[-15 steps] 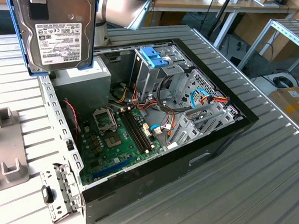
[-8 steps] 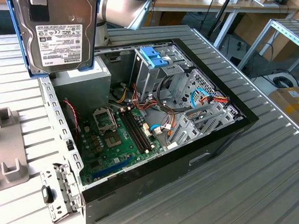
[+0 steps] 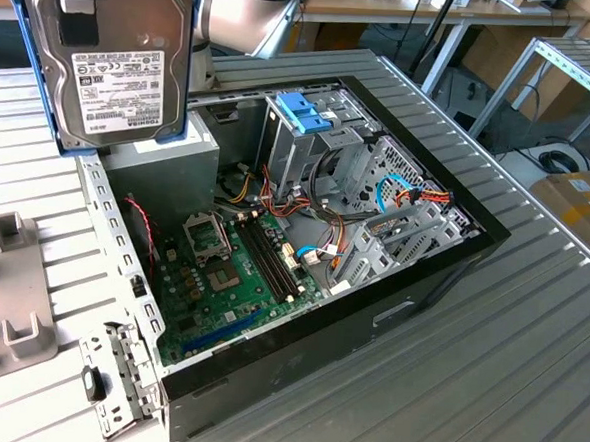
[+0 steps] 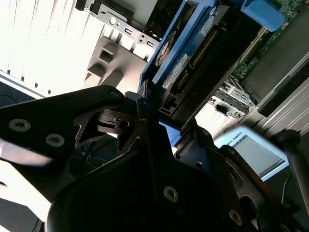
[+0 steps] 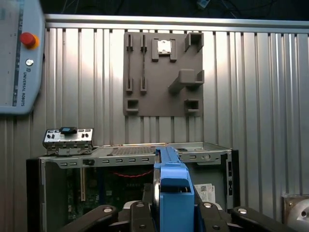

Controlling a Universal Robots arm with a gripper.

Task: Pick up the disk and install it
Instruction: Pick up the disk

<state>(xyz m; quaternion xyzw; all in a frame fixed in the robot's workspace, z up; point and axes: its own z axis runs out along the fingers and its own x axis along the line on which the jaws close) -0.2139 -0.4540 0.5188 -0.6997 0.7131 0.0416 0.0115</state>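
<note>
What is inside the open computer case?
A green motherboard, coloured cables, a grey box and a metal cage with a blue latch. The disk in front covers the corner beside that box in the exterior view.

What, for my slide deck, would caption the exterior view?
The gripper holds the disk raised beside the open computer case, not yet installed.

In the exterior view we lose the top of the disk [image 3: 114,60] to the frame edge, and the pincer [image 3: 79,22] clamped on it is mostly cropped there too. The grey fixture plate [image 3: 9,304] runs off the exterior view's left edge. In the second wrist view the pincer's dark body covers much of the disk and part of the teach pendant [image 4: 251,150]. The first wrist view crops the disk too. Most of the print on the label [image 3: 118,90] is too small for us to read.
</note>
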